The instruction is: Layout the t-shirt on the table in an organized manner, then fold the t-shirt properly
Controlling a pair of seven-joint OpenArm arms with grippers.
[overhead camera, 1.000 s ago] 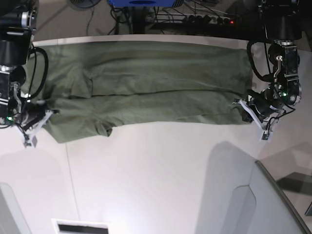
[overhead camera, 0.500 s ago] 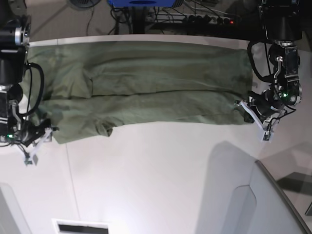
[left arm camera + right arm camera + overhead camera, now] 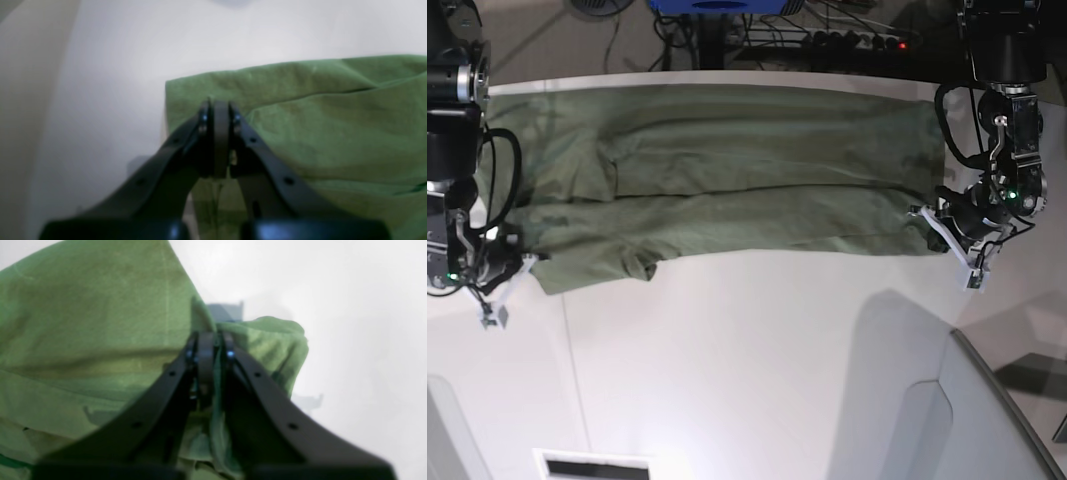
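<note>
Overhead, white table (image 3: 757,370), cables (image 3: 827,35) behind

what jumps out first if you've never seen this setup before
A long olive-green cotton t-shirt lies stretched in a folded band across the far half of the big white table. At each end a black tool is shut on the cloth: the right tool and the left tool, each pinching a near corner.
</note>
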